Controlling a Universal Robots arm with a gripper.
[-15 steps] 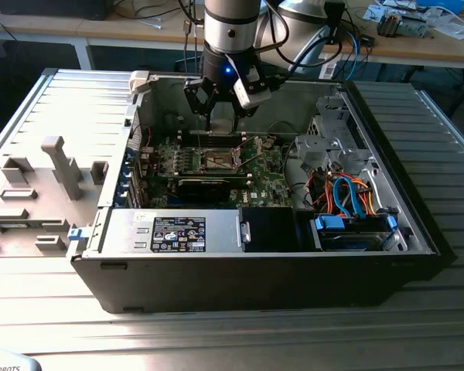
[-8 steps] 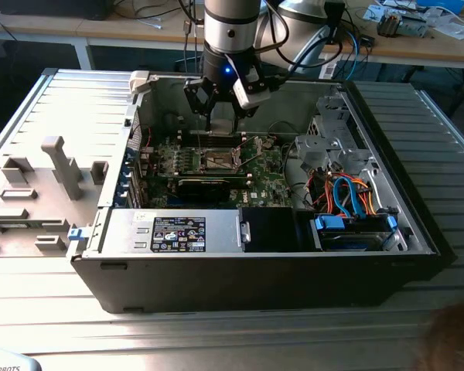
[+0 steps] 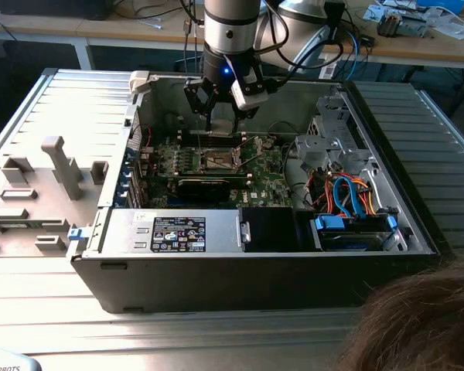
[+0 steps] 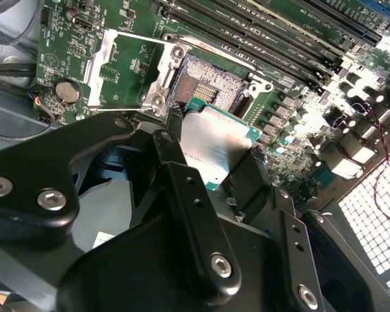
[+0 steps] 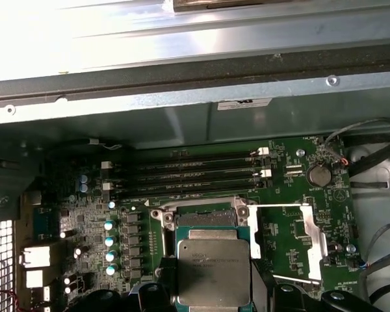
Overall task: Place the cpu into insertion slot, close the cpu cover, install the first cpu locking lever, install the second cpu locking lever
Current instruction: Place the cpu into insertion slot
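The cpu [image 4: 214, 143] sits clamped between my gripper's [image 3: 220, 124] fingers above the bare insertion slot [image 4: 211, 84] — the cpu cover [image 4: 161, 71] flipped open beside it — on the green motherboard [image 5: 292, 162] inside the computer case [image 3: 255, 267].

Silver-grey cpu [image 5: 213, 273], green circuit board [image 5: 287, 177], black claw [image 3: 223, 122].

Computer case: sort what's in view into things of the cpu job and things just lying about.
Job in hand:
gripper, shut on the cpu
insertion slot, empty
cpu cover, swung open

Lying about:
memory sticks
coin battery
orange and blue cables
grey fixture tray beside the case
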